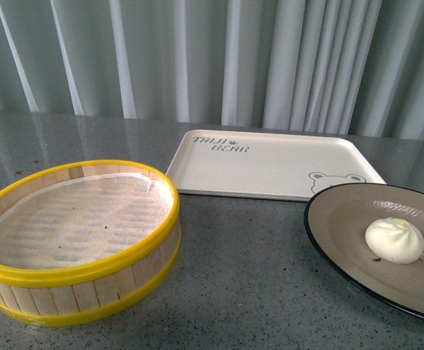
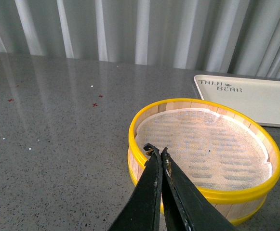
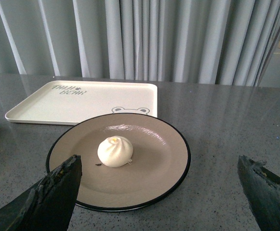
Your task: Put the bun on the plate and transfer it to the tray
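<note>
1. plainly, front view: the bun [image 1: 394,240] sits on the plate [image 1: 339,226], just in front of the tray [image 1: 270,164]; no arm shows.
2. left wrist view: the left gripper [image 2: 157,150] is pressed together over the basket [image 2: 226,196] rim.
3. right wrist view: the right gripper [image 3: 158,166] is spread wide with the plate straight ahead of it, so this arm looks nearer.

Soft even daylight, faint glare on plate [image 1: 343,233] & table [image 1: 255,277], pics sharp.
</note>
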`<state>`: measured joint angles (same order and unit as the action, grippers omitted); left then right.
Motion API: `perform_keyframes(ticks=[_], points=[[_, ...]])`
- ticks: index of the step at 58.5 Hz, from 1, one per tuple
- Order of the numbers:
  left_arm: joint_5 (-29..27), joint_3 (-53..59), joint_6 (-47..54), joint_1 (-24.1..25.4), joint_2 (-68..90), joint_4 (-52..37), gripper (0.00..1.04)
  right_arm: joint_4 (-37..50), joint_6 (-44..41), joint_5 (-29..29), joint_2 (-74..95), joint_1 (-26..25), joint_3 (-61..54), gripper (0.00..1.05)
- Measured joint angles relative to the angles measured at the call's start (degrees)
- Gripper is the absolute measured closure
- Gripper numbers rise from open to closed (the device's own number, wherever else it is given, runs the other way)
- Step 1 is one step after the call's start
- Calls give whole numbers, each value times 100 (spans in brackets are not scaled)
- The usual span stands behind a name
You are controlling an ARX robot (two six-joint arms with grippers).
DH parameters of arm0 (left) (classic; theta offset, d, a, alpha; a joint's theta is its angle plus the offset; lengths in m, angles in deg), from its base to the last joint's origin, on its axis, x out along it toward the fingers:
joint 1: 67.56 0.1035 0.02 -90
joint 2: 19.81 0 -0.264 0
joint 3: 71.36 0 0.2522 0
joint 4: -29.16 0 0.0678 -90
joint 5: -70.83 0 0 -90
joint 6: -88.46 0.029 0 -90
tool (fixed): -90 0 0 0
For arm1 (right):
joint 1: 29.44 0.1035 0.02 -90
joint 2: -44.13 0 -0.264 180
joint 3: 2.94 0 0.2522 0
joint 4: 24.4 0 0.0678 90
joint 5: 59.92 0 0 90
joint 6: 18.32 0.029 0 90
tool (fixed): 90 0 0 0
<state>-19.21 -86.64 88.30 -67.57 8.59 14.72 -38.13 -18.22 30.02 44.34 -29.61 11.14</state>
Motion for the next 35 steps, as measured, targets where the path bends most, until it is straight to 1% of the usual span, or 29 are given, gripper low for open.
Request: perform_keyframes(ticks=[15,35], points=[[0,2,0,0,-828,793,101,0,0,-2,0,0,0,8],[0,2,0,0,-1515,1473,101,0,0,-2,0,0,0,8]])
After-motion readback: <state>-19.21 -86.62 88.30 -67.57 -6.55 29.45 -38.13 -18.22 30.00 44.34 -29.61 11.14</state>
